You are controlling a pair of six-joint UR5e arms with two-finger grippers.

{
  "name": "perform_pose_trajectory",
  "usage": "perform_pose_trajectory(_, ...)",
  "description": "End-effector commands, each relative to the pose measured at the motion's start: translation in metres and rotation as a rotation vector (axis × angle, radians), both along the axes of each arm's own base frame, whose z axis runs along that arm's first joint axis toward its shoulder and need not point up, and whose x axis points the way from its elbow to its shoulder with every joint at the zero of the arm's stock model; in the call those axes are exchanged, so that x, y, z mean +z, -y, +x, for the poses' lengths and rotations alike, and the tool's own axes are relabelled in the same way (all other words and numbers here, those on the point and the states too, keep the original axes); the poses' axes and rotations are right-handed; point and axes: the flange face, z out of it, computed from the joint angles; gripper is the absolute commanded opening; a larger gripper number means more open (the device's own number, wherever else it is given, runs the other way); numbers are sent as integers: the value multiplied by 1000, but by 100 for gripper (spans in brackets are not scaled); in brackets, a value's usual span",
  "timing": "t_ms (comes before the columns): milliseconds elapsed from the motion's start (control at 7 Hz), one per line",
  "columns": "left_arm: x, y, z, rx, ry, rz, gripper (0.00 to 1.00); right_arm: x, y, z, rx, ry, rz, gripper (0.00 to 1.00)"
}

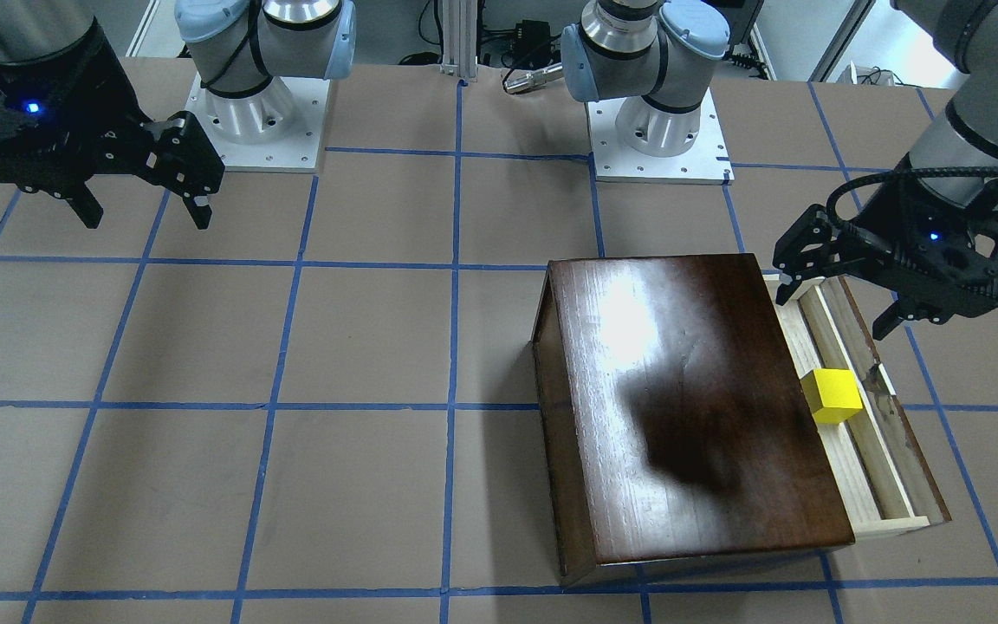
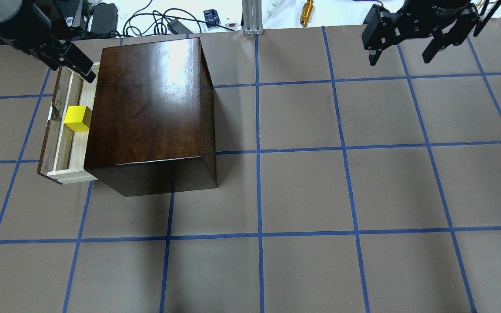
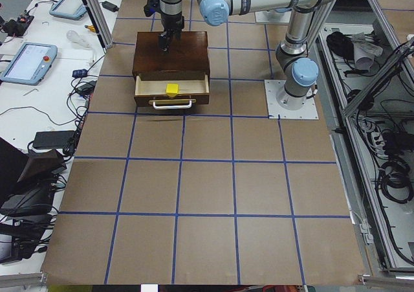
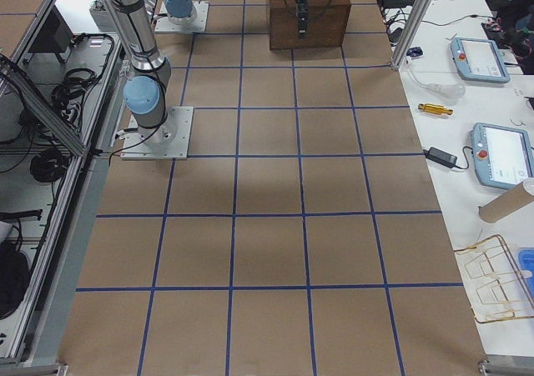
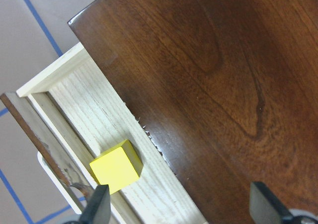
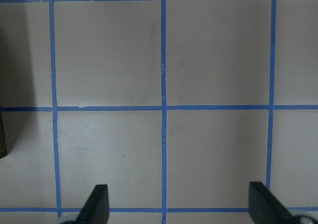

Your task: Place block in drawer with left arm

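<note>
The yellow block (image 1: pixel 832 396) lies inside the pulled-out drawer (image 1: pixel 889 490), against its front wall, with nothing holding it. It also shows in the overhead view (image 2: pixel 78 118) and the left wrist view (image 5: pixel 116 166). The drawer (image 2: pixel 65 150) is pale wood with a dark front panel and sticks out of the glossy dark-brown box (image 1: pixel 690 407). My left gripper (image 1: pixel 837 312) is open and empty. It hovers above the drawer's end nearest the robot, apart from the block. In its wrist view the fingers (image 5: pixel 97 206) straddle the drawer's edge and the box top. My right gripper (image 1: pixel 146 217) is open and empty, far off over bare table.
The box (image 2: pixel 150 100) stands on the brown table with its blue tape grid (image 2: pixel 258 152). The two arm bases (image 1: pixel 256 104) stand at the robot's side of the table. Cables and a brass tool (image 2: pixel 307 8) lie beyond the far edge.
</note>
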Motion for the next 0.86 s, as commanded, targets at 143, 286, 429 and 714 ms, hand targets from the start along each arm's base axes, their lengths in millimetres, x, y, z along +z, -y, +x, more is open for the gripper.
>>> perform_pose_trajectory(143,9,-18,-67,244,94,0,100,0,0,0,0,-1,1,100)
perform_pose_trajectory(286,11,-25,-95,320,89,-9,100,0,0,0,0,0,-1,100)
perform_pose_trajectory(429,8,-30,-107,358,81,-4,100,0,0,-1,-2,0,-1,100)
perform_pose_trajectory(714,14,-45,-115,407,63,14,100,0,0,-1,-2,-1,1,100)
